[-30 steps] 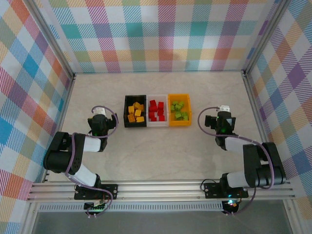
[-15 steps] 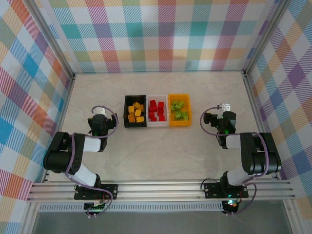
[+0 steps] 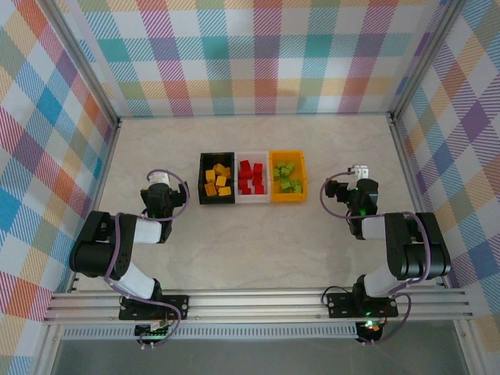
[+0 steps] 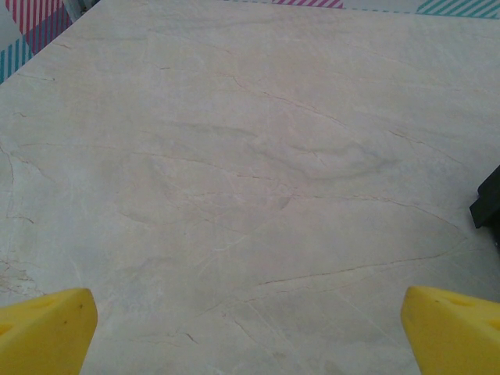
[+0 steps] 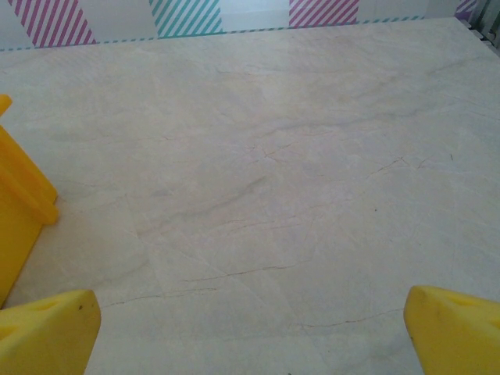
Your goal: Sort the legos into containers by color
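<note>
Three bins stand side by side mid-table. The black bin (image 3: 202,187) holds several yellow-orange legos (image 3: 218,180). Several red legos (image 3: 251,177) lie in the white bin (image 3: 252,200), and the orange bin (image 3: 287,155) holds several lime green legos (image 3: 286,178). My left gripper (image 3: 160,180) rests left of the black bin, open, its yellow fingertips (image 4: 47,328) wide apart over bare table. My right gripper (image 3: 359,175) sits right of the orange bin, also open, with nothing between its yellow fingertips (image 5: 453,324).
A corner of the black bin (image 4: 488,205) shows at the right edge of the left wrist view. The orange bin's wall (image 5: 19,211) shows at the left edge of the right wrist view. Plaid walls enclose the marble-patterned table (image 3: 250,242).
The right arm has folded back, its elbow swinging toward the far right, and its gripper has shifted slightly toward the table's far side. The left arm has not moved.
</note>
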Motion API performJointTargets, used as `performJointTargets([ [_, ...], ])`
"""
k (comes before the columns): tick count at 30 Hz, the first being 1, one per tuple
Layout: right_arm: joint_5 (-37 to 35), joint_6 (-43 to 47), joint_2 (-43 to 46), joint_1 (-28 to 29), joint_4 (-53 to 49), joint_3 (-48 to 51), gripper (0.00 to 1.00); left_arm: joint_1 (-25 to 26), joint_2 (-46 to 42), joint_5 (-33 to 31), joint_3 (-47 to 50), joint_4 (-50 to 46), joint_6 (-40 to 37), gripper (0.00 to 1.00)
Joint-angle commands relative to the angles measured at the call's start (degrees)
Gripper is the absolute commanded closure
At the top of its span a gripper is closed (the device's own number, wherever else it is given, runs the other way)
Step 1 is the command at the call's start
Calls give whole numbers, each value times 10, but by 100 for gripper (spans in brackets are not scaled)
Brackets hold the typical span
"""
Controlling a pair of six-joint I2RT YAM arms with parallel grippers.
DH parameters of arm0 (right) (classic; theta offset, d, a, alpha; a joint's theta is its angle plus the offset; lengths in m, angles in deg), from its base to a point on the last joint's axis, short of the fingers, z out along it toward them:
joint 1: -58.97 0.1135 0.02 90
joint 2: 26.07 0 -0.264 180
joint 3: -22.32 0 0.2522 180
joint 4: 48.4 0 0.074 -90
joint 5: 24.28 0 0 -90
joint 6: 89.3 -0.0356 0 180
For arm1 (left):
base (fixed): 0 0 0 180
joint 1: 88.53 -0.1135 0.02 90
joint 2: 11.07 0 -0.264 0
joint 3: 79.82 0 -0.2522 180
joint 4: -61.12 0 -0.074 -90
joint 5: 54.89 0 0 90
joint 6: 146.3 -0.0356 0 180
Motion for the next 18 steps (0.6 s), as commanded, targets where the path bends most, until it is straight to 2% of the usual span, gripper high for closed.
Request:
performJointTargets([
  [1, 12, -6, -1, -2, 23, 4, 0, -4, -4, -2, 5, 25, 5, 0],
  [18, 12, -6, -1, -2, 24, 4, 0, -1, -3, -1, 4, 23, 1, 0],
])
